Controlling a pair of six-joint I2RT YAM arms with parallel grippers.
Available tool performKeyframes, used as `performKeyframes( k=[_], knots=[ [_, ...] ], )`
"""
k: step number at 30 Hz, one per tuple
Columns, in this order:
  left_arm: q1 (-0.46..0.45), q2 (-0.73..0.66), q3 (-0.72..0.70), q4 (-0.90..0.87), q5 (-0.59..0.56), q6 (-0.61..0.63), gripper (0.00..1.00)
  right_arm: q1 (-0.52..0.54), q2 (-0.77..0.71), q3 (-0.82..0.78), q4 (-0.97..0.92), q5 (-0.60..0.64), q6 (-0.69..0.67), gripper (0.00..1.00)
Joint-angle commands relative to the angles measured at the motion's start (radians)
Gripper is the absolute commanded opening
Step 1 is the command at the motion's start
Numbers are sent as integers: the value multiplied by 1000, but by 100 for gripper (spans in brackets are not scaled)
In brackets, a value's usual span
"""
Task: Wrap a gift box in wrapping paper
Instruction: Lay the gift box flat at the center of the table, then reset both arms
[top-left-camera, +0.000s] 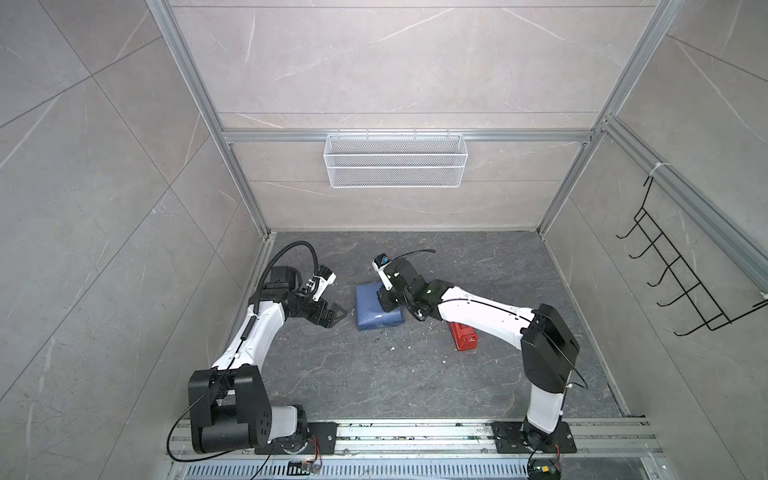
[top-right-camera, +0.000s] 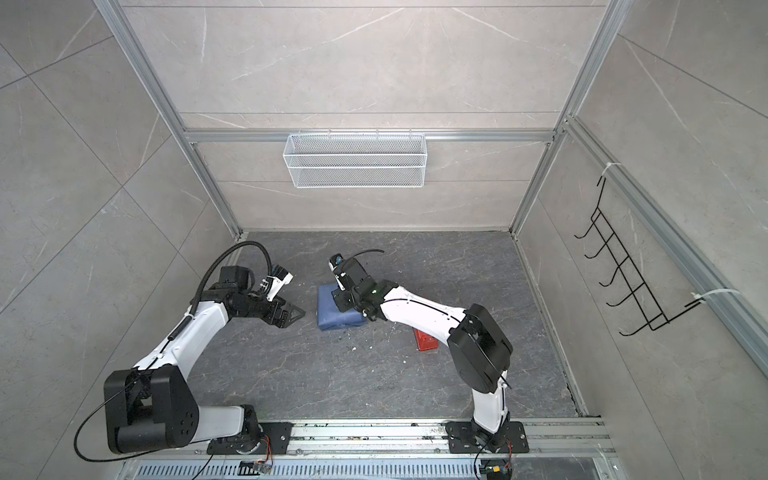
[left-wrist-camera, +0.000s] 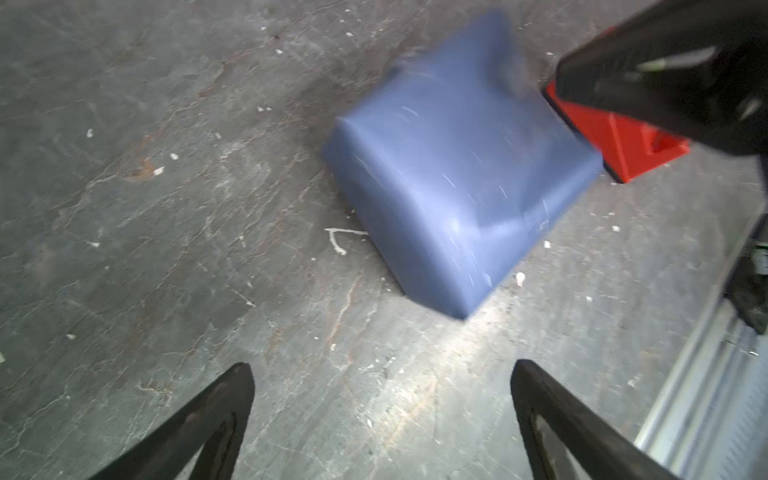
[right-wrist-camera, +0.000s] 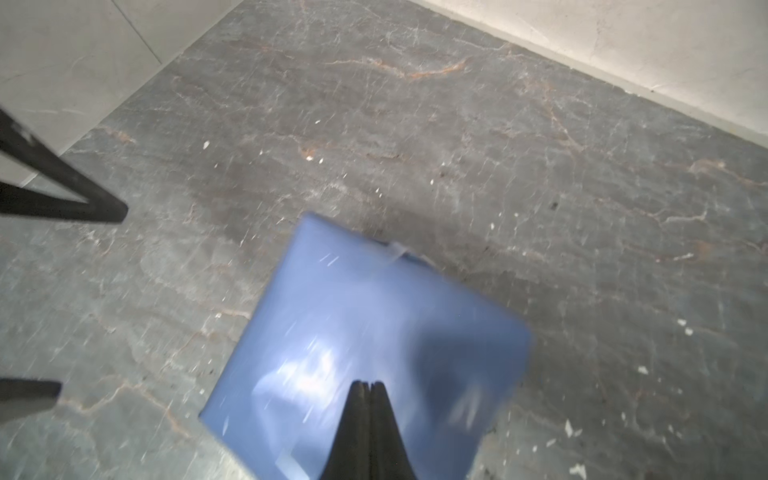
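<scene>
In both top views the wrapping paper (top-left-camera: 374, 311) is a folded bundle, box hidden inside, just beside the red tape dispenser (top-left-camera: 464, 336). The right claw (top-left-camera: 384, 302) is closed and empty, tips at the bundle's top. The left claw (top-left-camera: 340, 312) gapes empty, past the bundle from the dispenser.

Left wrist: paper looks thin, slick, easily dented. Probably best to pinch corners or folded edges.

Right wrist: bare floor (right-wrist-camera: 457, 145) beyond the bundle, walls (right-wrist-camera: 623, 41) well off.

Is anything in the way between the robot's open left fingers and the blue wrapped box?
No, nothing visible. Only bare table with tiny white scraps lies between the open left fingers and the wrapping paper. The red tape dispenser sits on its far side, and the shut right fingers are over its top.
</scene>
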Motion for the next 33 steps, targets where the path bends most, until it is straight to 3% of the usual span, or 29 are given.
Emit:
performKeyframes(
  k=[1,3,4,9,12,13,14,15,16,19,24,30,31,33],
  knots=[
    [10,-31,-75,257,-93,-94,100,-20,18,79,-49,-34,-22,0],
    [9,-18,-149,418,-222,-216,100,-40,-18,77,-39,-33,-18,1],
    [9,-7,-179,477,-251,-227,100,-52,-41,72,-35,-26,-18,6],
    [20,2,-352,779,-245,-260,100,-128,-149,20,-71,51,-21,39],
    [23,20,-414,943,-231,-289,100,-191,-224,-75,-67,109,-13,54],
    [23,25,-414,959,-232,-291,100,-217,-254,-116,-61,125,-1,68],
    [23,34,-425,1012,-236,-308,100,-240,-283,-157,-49,141,8,73],
    [24,40,-435,1056,-240,-318,100,-264,-318,-205,-30,159,19,93],
    [24,48,-442,1096,-245,-328,100,-293,-351,-247,-18,170,26,100],
    [23,78,-479,1220,-249,-348,100,-370,-423,-340,0,213,23,100],
    [29,89,-500,1270,-329,-393,100,-496,-506,-517,84,341,0,99],
    [47,179,-596,1551,-435,-451,100,-603,-578,-757,363,338,-70,100],
    [48,148,-576,1450,-440,-443,100,-617,-575,-788,404,338,-70,100],
    [48,174,-578,1506,-448,-455,100,-638,-560,-848,499,355,-82,100]
  ],
)
